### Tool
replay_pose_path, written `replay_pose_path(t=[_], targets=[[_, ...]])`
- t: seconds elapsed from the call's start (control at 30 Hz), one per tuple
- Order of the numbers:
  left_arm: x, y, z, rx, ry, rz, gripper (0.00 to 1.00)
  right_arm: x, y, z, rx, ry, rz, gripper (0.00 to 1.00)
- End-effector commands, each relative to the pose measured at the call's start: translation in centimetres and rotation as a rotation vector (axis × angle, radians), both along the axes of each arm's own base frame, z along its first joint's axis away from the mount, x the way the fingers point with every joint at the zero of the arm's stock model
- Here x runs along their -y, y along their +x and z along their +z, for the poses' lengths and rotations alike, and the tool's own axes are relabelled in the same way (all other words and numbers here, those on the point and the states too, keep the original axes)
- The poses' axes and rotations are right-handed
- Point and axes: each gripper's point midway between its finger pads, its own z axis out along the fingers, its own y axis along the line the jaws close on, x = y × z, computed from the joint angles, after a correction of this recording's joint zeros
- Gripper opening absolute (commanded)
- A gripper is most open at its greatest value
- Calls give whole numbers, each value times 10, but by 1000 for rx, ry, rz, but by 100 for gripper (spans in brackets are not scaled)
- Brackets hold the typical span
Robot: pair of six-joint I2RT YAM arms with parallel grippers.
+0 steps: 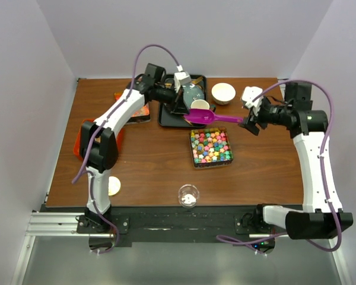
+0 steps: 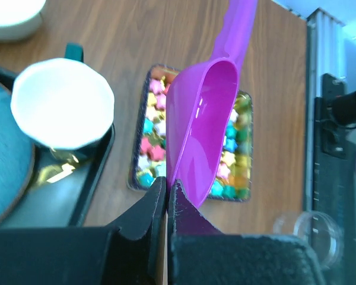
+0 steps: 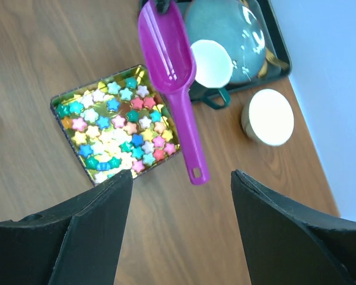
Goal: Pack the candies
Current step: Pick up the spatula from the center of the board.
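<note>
The candies (image 1: 210, 147) are small pastel stars filling a square gold-lined tin at the table's middle; they also show as candies (image 2: 154, 148) and candies (image 3: 115, 127) in the wrist views. A purple scoop (image 1: 204, 117) hangs empty above the tin's far edge. My left gripper (image 2: 167, 187) is shut on the rim of the scoop (image 2: 204, 119) bowl. My right gripper (image 3: 181, 175) stands open just behind the handle end of the scoop (image 3: 197, 172), without touching it. In the top view the left gripper (image 1: 181, 107) and the right gripper (image 1: 249, 122) face each other along the scoop.
A black tray (image 1: 164, 120) at the back holds a teal plate and a white cup (image 2: 62, 104). A white bowl (image 1: 223, 92) stands to its right. A small clear jar (image 1: 188, 195) sits near the front edge, an orange tray (image 1: 83, 139) at the left, a round lid (image 1: 114, 186) by the left base.
</note>
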Motion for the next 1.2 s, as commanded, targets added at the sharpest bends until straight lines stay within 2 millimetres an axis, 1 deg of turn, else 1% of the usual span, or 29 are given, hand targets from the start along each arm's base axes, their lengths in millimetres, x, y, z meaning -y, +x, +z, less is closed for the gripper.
replay_pose_path(t=[0.0, 0.03, 0.1, 0.2, 0.23, 0.3, 0.33, 0.37, 0.4, 0.43, 0.5, 0.67, 0.73, 0.8, 0.87, 0.97, 1.17], targets=[[4, -36, 25, -131, -105, -124, 0, -14, 16, -3, 192, -88, 120, 71], [3, -40, 24, -160, -108, -131, 0, -20, 17, -9, 196, -92, 139, 71], [2, -48, 23, -218, -133, -155, 0, -24, 25, -10, 239, -114, 155, 70], [1, -49, 21, -286, -176, -157, 0, -33, 32, -23, 234, -145, 197, 70], [1, -51, 22, -328, -184, -151, 0, -36, 34, -25, 228, -146, 205, 70], [0, -53, 25, -351, -209, -165, 0, -40, 39, -34, 191, -147, 214, 70], [0, -54, 26, -387, -215, -160, 0, -42, 41, -32, 191, -148, 217, 69], [-1, -52, 26, -399, -221, -156, 0, -43, 42, -33, 190, -155, 227, 69], [-1, -51, 27, -398, -238, -166, 0, -44, 41, -40, 165, -163, 241, 69], [-2, -51, 29, -430, -243, -158, 0, -45, 40, -39, 166, -172, 252, 69], [-4, -47, 28, -429, -252, -150, 0, -46, 36, -40, 159, -187, 280, 69], [-5, -42, 24, -418, -245, -134, 0, -46, 29, -33, 147, -183, 289, 68], [-5, -42, 24, -408, -244, -134, 0, -44, 24, -36, 118, -192, 295, 68], [-5, -42, 23, -408, -242, -135, 0, -41, 22, -44, 79, -214, 293, 68], [-5, -42, 23, -396, -240, -133, 0, -39, 24, -52, 48, -217, 278, 67], [-6, -43, 24, -395, -238, -133, 0, -40, 29, -55, 30, -204, 258, 67], [-6, -45, 24, -415, -248, -142, 0, -47, 29, -54, 40, -178, 269, 65]])
